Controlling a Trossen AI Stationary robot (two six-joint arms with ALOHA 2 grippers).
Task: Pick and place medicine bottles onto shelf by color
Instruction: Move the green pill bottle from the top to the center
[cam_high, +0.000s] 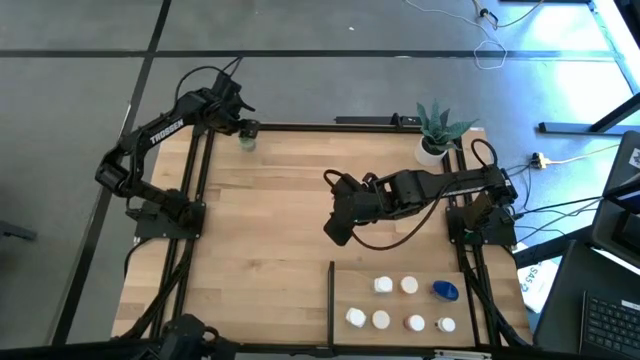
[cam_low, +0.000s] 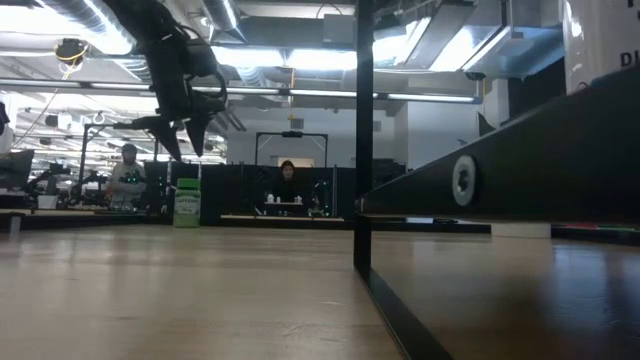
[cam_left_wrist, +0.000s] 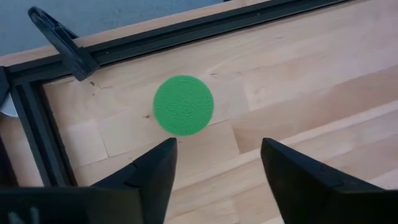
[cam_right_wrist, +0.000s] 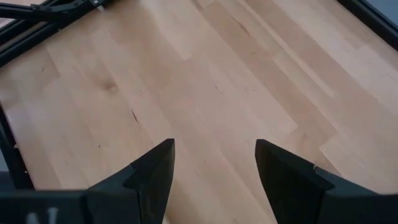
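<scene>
1. Left gripper (cam_left_wrist: 214, 180), fingers spread and empty, hangs above the green bottle (cam_left_wrist: 183, 105).
2. That bottle stands upright in the table's far left corner, nearest the left arm.
3. Right gripper (cam_right_wrist: 211, 177), spread, waits mid-table, well apart.

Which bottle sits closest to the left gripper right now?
The green bottle, alone in the table's far left corner below the open left gripper; the others cluster near the right arm's base.

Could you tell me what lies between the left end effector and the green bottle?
Nothing: in the left wrist view the open left end effector hangs over the green bottle with only bare wood table showing between them.
</scene>
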